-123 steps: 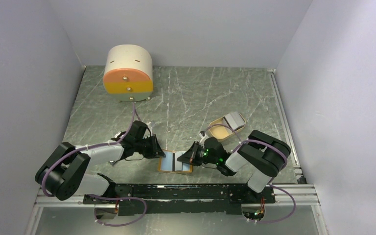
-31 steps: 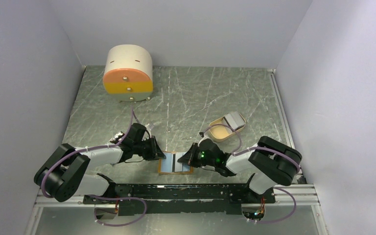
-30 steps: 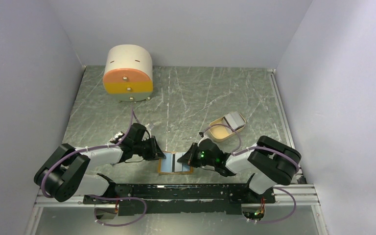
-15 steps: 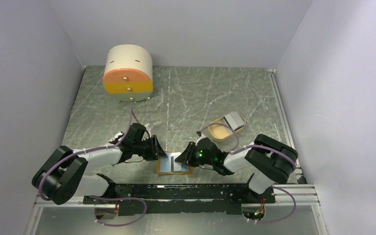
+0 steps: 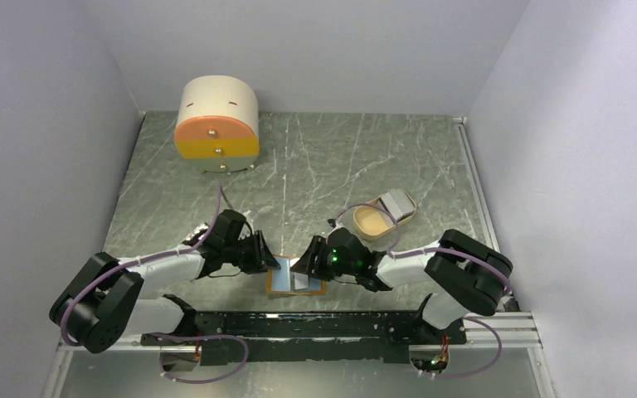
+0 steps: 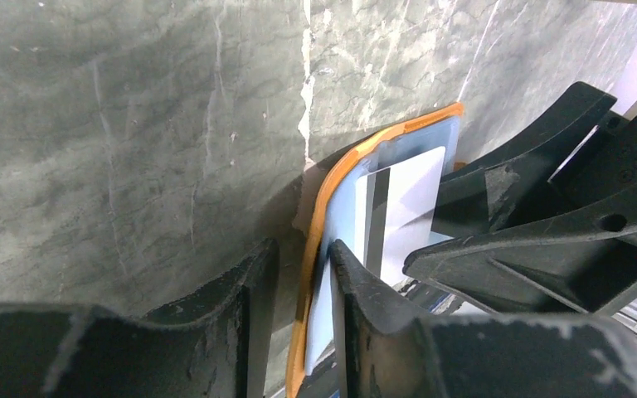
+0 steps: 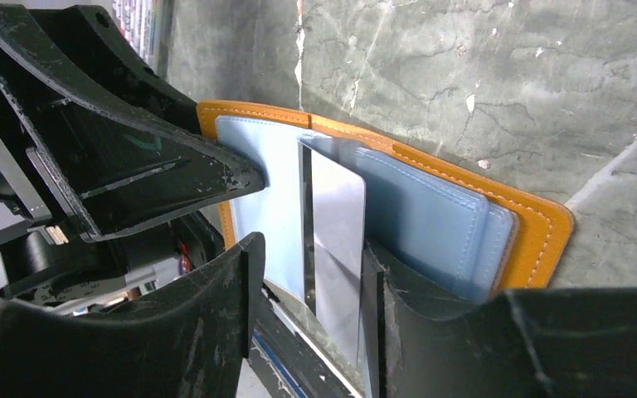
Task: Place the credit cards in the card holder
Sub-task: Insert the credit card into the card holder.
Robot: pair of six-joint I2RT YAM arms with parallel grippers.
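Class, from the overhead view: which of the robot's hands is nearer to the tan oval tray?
Right. The right hand is at the card holder's right side, the side toward the tray; the left hand is at the holder's left side, farther from it.

The card holder [image 5: 294, 283] lies open at the near edge of the bench [image 5: 340, 157], between the left claw [image 6: 299, 253] and the right claw [image 7: 311, 249], with one credit card [image 7: 336, 232] in it. A tray [image 5: 357, 217] sits beyond, rightward; a drawer box [image 5: 216, 124] stands at the far left.
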